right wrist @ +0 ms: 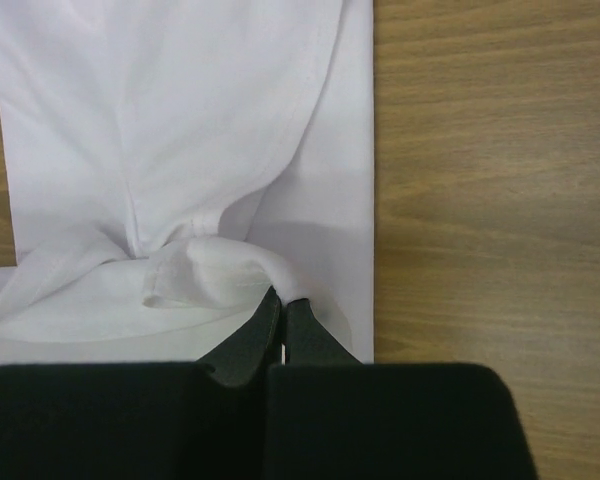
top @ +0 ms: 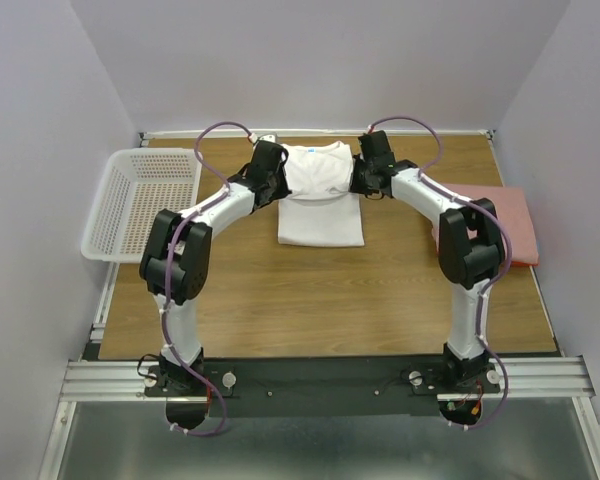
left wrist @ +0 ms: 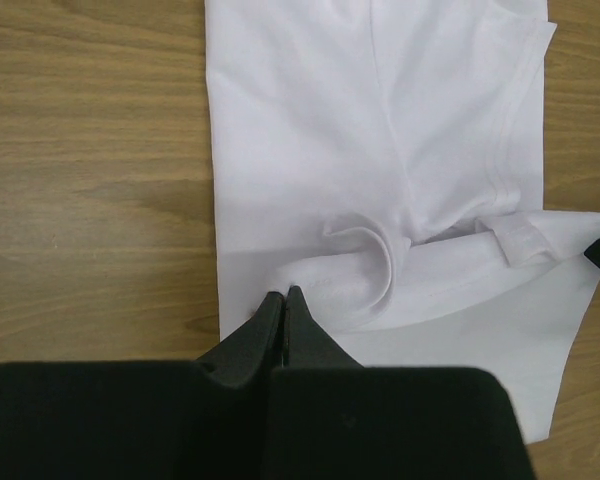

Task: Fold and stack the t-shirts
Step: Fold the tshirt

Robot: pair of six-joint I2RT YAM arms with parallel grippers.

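A plain white t-shirt (top: pixel 320 210) lies in the middle of the wooden table, its far part lifted and doubled toward the near part. My left gripper (top: pixel 280 184) is at the shirt's left side. In the left wrist view the left gripper (left wrist: pixel 283 292) is shut, pinching a raised fold of the white t-shirt (left wrist: pixel 380 150). My right gripper (top: pixel 364 182) is at the shirt's right side. The right wrist view shows the right gripper (right wrist: pixel 284 298) shut on a bunched fold of the white t-shirt (right wrist: pixel 200 120). A folded pink t-shirt (top: pixel 500 215) lies at the right, a red-orange edge (top: pixel 525 263) under it.
A white perforated basket (top: pixel 100 205) stands at the table's left edge, partly overhanging it. Walls close in the back and both sides. Bare wood (top: pixel 320 300) stretches between the white shirt and the arm bases.
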